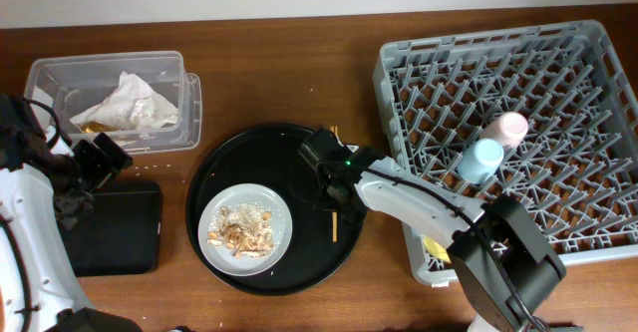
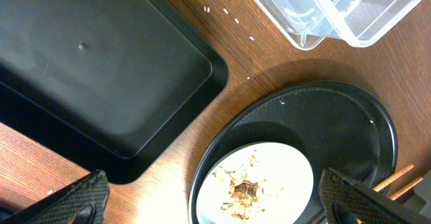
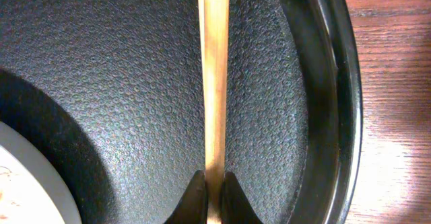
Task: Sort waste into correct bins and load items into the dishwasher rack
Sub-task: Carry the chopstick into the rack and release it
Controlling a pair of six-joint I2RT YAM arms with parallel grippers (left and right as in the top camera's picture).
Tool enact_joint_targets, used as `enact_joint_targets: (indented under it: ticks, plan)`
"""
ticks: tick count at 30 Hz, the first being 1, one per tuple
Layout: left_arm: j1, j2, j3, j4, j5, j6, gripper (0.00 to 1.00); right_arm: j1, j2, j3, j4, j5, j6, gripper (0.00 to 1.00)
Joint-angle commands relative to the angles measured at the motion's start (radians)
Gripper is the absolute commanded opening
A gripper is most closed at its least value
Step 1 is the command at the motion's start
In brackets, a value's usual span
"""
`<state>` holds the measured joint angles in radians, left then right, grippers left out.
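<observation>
**Thin chopstick (image 3: 215, 83) pinched**

The right gripper (image 3: 214, 187) is closed narrow on it at 3 o'clock on the round tray (image 3: 323, 83). Light, stiff, smooth wood, likely to swivel, so a mid-length hold seems best. The left gripper (image 1: 103, 161) gapes wide, empty.

Chopstick (image 3: 215, 83) in my right tool (image 3: 214, 196): pale bare wood, smooth, fine grain. The tool itself reads black and matt.
Round tray (image 3: 101, 83): black plastic, pebbled matt floor, glossy rim.
Surface (image 3: 397, 116): brown wood grain, low sheen.
Rectangular tray (image 2: 101, 62): black plastic, smooth, satin.
Box (image 2: 337, 15): clear glossy plastic.
Napkin (image 1: 130, 103): crumpled white paper.
Rack (image 1: 387, 83): grey matt plastic.
Plate (image 2: 289, 177): smooth, glossy, off-white.
</observation>
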<state>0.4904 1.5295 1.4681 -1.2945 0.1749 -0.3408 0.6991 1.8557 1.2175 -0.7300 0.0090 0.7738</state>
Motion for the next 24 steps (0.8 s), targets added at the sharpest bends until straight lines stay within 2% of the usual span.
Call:
enact_joint_targets:
  ticks: [1,7,12,15,20,24]
  plan:
    - [0.003,-0.011,0.014,-0.001,0.000,-0.010,0.99,-0.006,-0.027,0.010,-0.019,-0.006,-0.011,0.04]
    - [0.003,-0.011,0.013,-0.001,0.000,-0.010,0.99,-0.007,-0.158,0.068,-0.115,0.008,-0.132,0.04]
    - [0.003,-0.011,0.014,-0.001,0.000,-0.010,0.99,-0.018,-0.332,0.078,-0.140,0.234,-0.252,0.04]
    - [0.003,-0.011,0.014,-0.001,0.000,-0.010,0.99,-0.071,-0.391,0.078,-0.131,0.284,-0.378,0.04]
    - [0.003,-0.011,0.014,-0.001,0.000,-0.010,0.99,-0.239,-0.377,0.077,-0.092,0.269,-0.510,0.04]
    - [0.003,-0.011,0.014,-0.001,0.000,-0.010,0.99,-0.389,-0.352,0.077,-0.045,0.057,-0.677,0.04]
